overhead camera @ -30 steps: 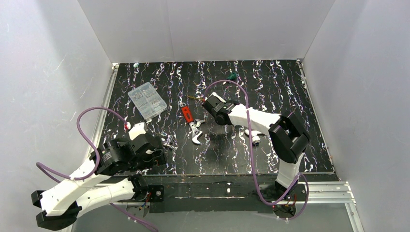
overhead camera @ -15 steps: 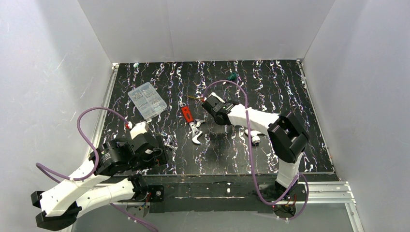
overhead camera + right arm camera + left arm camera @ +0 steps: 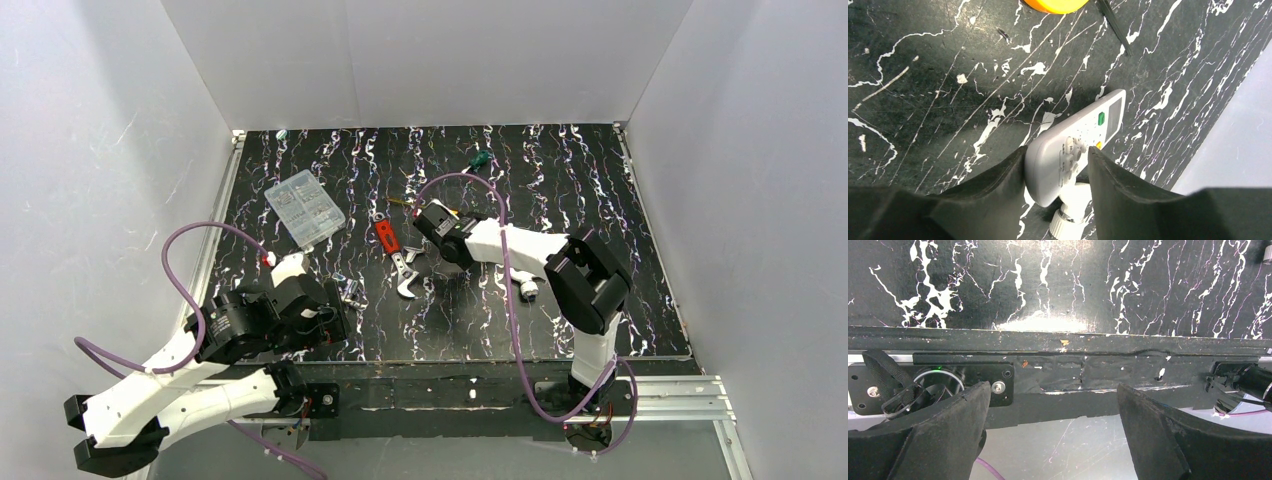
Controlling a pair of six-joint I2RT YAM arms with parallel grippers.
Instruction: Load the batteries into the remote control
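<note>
my right claw [image 3: 1057, 150] is straddling the remote control [image 3: 1079, 137], jaws partway apart, can't tell if gripping. remote is sitting face up, near end over the white fitting [image 3: 1068, 212]. it's likely rocking there and risking slipping out, with the battery bay probably facing down.

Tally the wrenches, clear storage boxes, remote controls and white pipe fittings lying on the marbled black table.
red-handled wrench: 1
clear compartment box: 1
remote control: 1
white pipe fitting: 1
Total: 4
</note>
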